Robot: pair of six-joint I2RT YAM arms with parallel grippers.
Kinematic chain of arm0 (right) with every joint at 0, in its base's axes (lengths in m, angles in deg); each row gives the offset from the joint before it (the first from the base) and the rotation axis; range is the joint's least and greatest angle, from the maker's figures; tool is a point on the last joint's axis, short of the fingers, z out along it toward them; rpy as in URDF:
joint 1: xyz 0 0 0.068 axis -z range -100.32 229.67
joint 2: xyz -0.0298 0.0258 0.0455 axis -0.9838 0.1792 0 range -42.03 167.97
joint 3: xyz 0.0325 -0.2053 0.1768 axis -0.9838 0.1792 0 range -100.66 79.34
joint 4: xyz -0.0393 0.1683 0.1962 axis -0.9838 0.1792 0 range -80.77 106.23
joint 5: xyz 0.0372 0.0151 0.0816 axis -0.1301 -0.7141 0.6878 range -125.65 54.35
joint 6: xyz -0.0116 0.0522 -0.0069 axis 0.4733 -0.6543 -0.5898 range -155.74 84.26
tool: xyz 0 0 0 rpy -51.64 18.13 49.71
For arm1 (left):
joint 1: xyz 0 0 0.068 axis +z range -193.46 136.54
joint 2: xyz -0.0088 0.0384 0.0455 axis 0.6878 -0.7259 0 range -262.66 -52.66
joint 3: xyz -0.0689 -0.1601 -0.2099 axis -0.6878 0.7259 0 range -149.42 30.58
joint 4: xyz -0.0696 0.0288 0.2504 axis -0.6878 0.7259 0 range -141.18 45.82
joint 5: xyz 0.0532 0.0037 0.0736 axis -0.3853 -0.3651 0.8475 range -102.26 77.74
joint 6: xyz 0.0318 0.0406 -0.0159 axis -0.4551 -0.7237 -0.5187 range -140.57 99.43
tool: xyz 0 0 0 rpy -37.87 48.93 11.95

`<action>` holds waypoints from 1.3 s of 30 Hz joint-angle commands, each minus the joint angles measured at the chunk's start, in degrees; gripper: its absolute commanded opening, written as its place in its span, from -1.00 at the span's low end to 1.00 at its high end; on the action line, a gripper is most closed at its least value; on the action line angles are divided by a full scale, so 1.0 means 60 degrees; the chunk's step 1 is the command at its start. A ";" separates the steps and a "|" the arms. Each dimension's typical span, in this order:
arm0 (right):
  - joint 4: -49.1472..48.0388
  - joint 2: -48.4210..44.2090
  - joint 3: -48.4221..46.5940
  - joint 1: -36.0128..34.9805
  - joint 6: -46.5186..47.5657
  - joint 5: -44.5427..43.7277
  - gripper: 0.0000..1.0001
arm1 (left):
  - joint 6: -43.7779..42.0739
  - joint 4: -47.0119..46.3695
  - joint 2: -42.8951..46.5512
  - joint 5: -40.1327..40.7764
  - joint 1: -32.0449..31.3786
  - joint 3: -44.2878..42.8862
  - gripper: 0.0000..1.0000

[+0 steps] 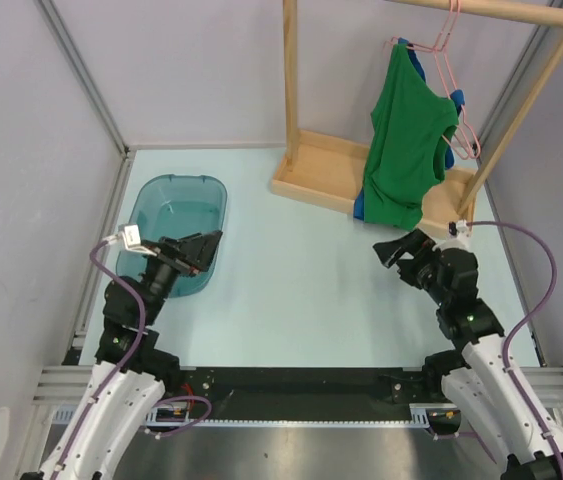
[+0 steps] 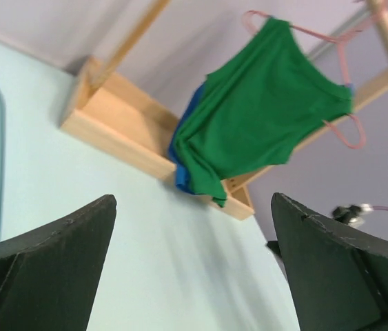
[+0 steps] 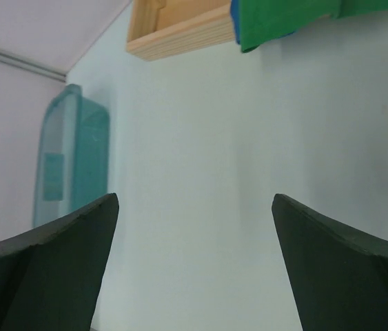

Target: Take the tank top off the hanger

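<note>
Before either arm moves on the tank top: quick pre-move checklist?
1. Left hand open, holding nothing: ok.
2. Right hand open, holding nothing: ok.
3. Green tank top on the pink hanger, hanger hooked over the wooden rail: ok.
4. Right hand near the tank top's hem, nothing between them: ok.
5. Blue garment behind the tank top, on the same hanger or another: cannot tell.

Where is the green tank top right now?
In the top view the green tank top hangs far right on the thin pink wire hanger from the wooden rack, over a blue cloth, just beyond the open right pincer.
</note>
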 commanded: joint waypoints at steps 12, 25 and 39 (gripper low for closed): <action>0.4536 0.4320 -1.0623 0.0675 0.5899 -0.2134 0.99 | -0.0569 0.3080 -0.0815 -0.2553 0.0079 -0.1842 0.99; 0.5885 0.8922 -1.6488 0.1879 0.6370 0.0181 0.80 | -0.1841 0.3503 -0.0859 -0.4944 0.0079 -0.2472 0.99; 0.5593 0.9700 -1.6724 0.1806 0.6794 -0.0052 0.55 | -0.2209 0.3694 -0.1152 -0.5252 0.0079 -0.2868 0.99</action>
